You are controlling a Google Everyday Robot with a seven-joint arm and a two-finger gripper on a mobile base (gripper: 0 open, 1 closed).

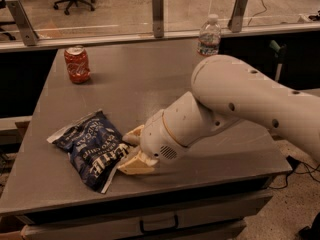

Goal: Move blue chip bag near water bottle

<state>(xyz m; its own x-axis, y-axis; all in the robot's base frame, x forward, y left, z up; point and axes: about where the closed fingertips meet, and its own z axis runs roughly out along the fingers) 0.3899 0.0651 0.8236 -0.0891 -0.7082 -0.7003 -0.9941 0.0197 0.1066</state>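
Observation:
The blue chip bag [92, 149] lies flat on the grey table [140, 84] near its front left. It is crinkled dark navy with white lettering. My gripper [128, 149] sits at the bag's right edge, low on the table, with its tan fingers [134, 166] on either side of that edge. The fingers are closed, likely on the bag. The water bottle [209, 35] stands upright at the far right edge of the table, well away from the bag. My white arm [240, 104] reaches in from the right.
A red soda can [77, 64] stands upright at the far left of the table. A glass partition with metal posts [158, 14] runs along the far edge. Drawers [157, 223] sit under the front edge. Office chairs stand beyond the partition.

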